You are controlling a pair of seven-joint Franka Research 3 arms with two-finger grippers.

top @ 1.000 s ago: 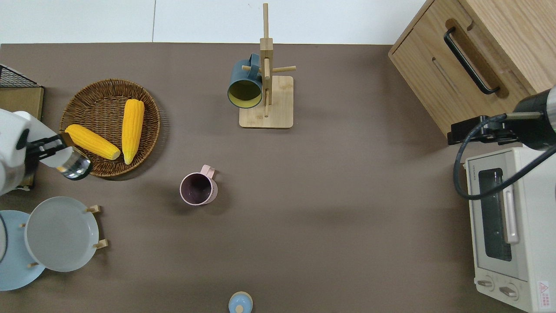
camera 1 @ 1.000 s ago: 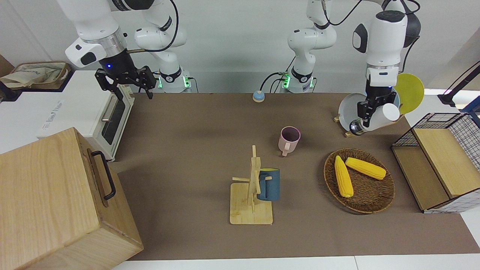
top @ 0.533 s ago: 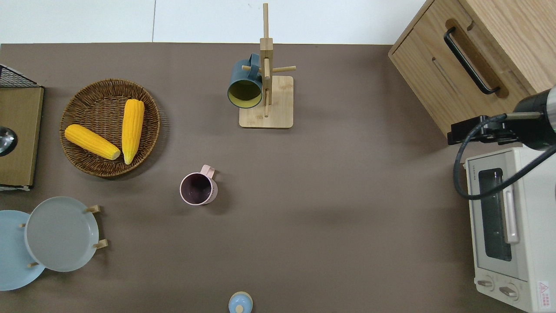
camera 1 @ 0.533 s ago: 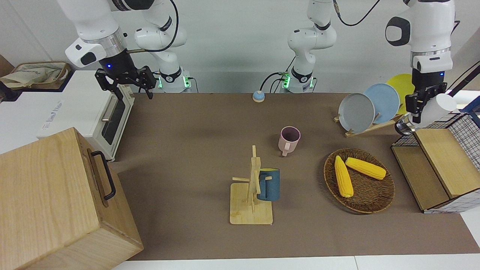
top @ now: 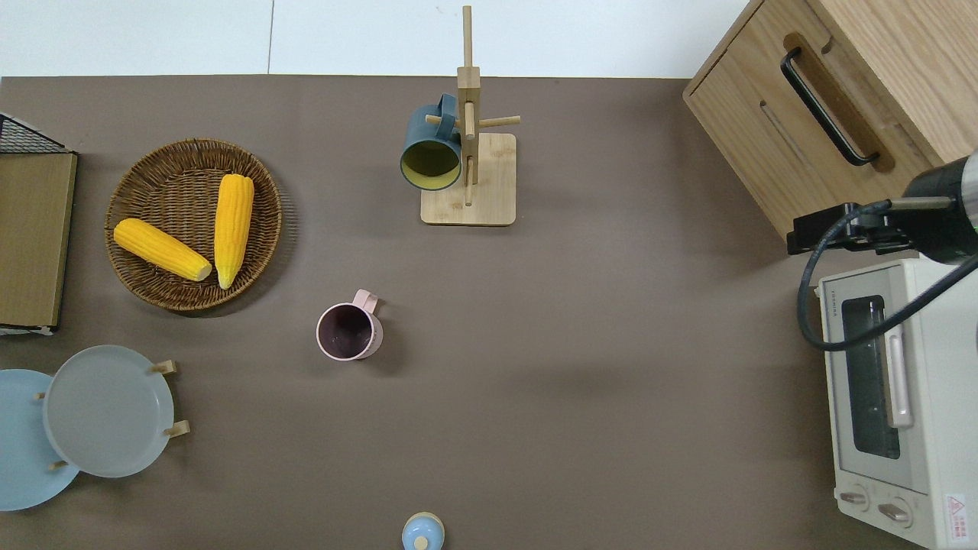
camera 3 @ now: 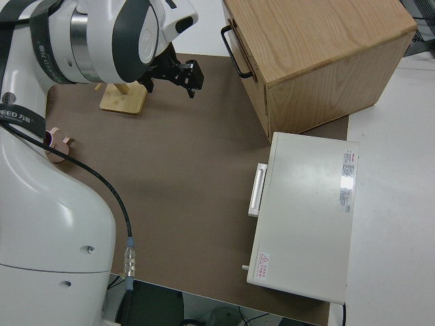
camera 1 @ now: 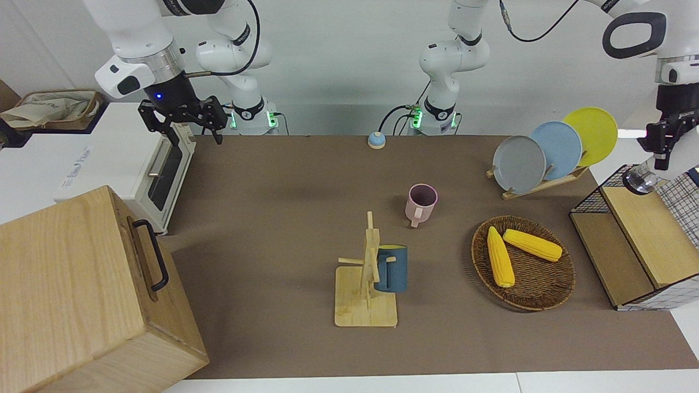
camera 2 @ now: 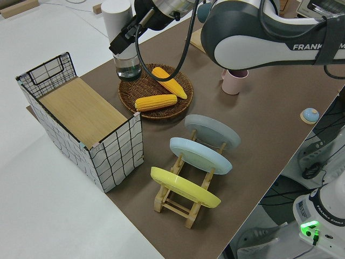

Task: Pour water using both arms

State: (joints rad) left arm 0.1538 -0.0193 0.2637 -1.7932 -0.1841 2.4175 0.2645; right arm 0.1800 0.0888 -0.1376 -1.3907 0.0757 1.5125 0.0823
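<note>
My left gripper (camera 1: pixel 662 143) is shut on a white bottle (camera 1: pixel 646 176) with a shiny end, and holds it in the air at the left arm's end of the table, by the wire rack (camera 1: pixel 639 240). In the left side view the gripper (camera 2: pixel 128 36) holds the bottle (camera 2: pixel 123 40) roughly upright, shiny end down. Both are out of the overhead view. A pink mug (camera 1: pixel 421 202) (top: pixel 348 331) stands upright and open mid-table, well apart from the bottle. My right arm is parked, its gripper (camera 1: pixel 192 124) open and empty.
A wicker basket (top: pixel 137 176) holds two corn cobs (top: pixel 233 225). A plate rack (camera 1: pixel 538 185) holds three plates. A mug tree (top: pixel 467 137) carries a blue mug (top: pixel 430 151). A wooden box (camera 1: pixel 82 289) and toaster oven (top: pixel 894 412) are at the right arm's end. A small blue bell (camera 1: pixel 376 140) is near the robots.
My left gripper has carried the bottle up and away from the plate rack toward the left arm's end of the table, out of the overhead view. The right arm has not moved.
</note>
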